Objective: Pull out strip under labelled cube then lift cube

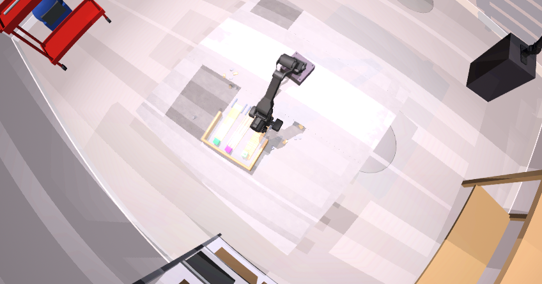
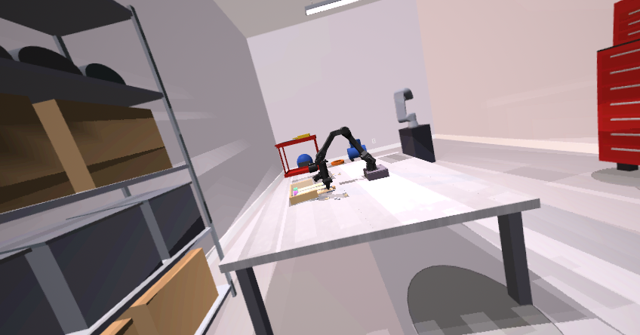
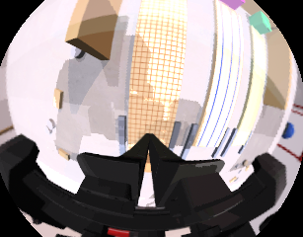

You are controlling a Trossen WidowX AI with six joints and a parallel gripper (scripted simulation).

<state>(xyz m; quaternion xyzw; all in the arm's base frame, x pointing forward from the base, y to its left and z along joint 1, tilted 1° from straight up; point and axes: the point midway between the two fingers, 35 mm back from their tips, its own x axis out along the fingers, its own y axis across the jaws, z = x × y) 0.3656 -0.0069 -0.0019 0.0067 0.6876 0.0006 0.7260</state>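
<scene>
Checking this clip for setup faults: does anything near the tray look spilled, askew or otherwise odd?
Yes. Small tan crumbs lie scattered on the table beside the wooden tray, with more farther off, like spilled bits. In the tray, each of the three cubes sits on its own strip. The gripper is shut, holding nothing.
</scene>
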